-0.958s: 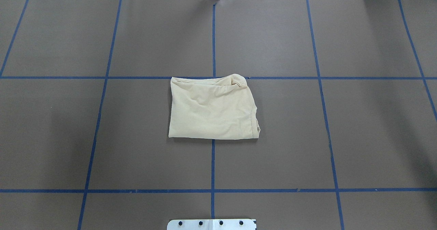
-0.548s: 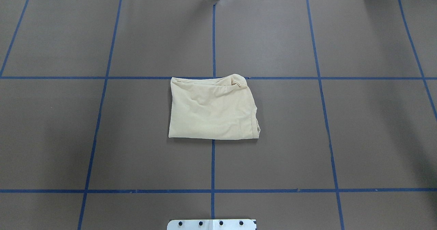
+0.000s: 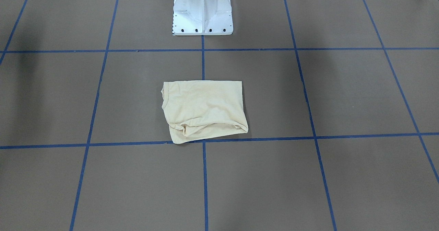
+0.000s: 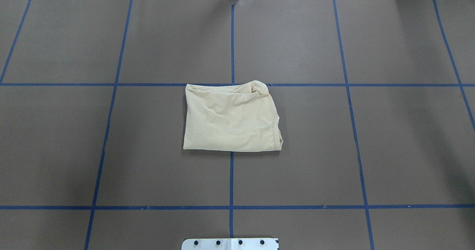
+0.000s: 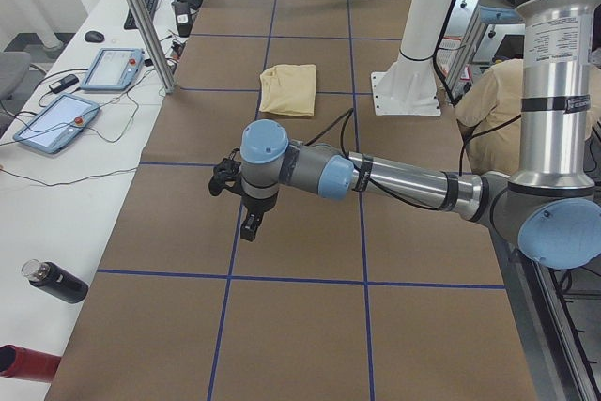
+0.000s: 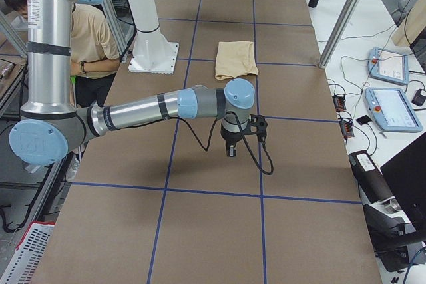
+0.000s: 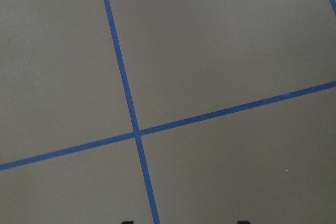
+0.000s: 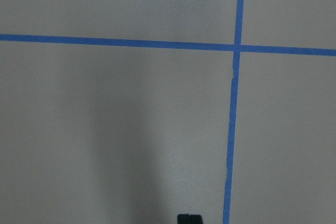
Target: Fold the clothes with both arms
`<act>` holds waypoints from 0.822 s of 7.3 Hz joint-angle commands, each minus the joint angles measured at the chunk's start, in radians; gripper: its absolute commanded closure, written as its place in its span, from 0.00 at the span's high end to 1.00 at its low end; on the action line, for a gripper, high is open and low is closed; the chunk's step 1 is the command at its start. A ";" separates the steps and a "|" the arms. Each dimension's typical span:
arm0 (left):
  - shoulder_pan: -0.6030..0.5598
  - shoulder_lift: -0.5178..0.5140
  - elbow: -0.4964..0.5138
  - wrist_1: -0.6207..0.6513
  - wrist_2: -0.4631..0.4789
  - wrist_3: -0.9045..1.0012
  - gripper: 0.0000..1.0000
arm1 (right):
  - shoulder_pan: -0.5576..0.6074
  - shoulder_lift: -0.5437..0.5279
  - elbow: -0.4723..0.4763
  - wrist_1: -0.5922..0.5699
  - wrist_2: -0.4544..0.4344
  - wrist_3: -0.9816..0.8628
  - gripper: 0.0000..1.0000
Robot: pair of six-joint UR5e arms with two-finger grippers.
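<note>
Nearest at the robot's left end, the left arm [image 5: 394, 180] stretches low over the brown-papered table [image 5: 310, 326]. The left gripper [image 5: 250, 228] points straight down, clear of the surface, by a crossing of blue tape lines [image 5: 225, 274]. Its wrist camera catches only two dark fingertips [image 7: 126, 222] at the bottom edge, set well apart with bare paper between them: spread wide, holding nothing.

At the other end it's the same pose. The right arm [image 6: 143, 108] reaches out and the right gripper [image 6: 230, 151] hangs nose-down above the paper. That wrist view shows one small black block of fingertips [image 8: 189, 219], so they look pressed together, and they hold nothing.

Further in, at the middle of the table, lies the cream-yellow T-shirt [image 4: 230, 120], folded to a rough rectangle and flat on the paper. It straddles the centre tape line, and its far, rumpled edge touches the crosswise line. A curved seam runs down the side toward the robot's right. Both grippers are well apart from it.

Beside it in the end views stands the white pedestal [image 5: 406, 91].
</note>
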State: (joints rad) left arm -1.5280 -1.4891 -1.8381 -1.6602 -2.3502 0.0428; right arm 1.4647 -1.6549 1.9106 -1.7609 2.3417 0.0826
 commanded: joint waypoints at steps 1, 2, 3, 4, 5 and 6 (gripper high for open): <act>-0.003 0.010 -0.024 0.000 0.003 -0.047 1.00 | -0.001 -0.003 -0.002 0.001 0.005 0.002 1.00; -0.004 0.013 -0.024 0.000 0.005 -0.044 1.00 | -0.001 -0.003 -0.007 0.004 0.002 0.002 1.00; -0.003 0.013 -0.026 0.000 0.006 -0.044 1.00 | -0.001 -0.002 -0.011 0.006 0.001 0.002 1.00; -0.003 0.012 -0.027 0.000 0.003 -0.052 1.00 | -0.001 -0.002 -0.027 0.006 0.007 0.005 1.00; -0.003 0.013 -0.036 0.000 -0.001 -0.046 1.00 | -0.001 0.000 -0.050 0.006 0.008 0.005 1.00; -0.003 0.013 -0.036 0.000 -0.001 -0.046 1.00 | -0.001 0.004 -0.056 0.008 0.014 0.003 1.00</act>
State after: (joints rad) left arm -1.5311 -1.4761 -1.8709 -1.6598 -2.3496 -0.0043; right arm 1.4634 -1.6547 1.8700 -1.7547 2.3502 0.0867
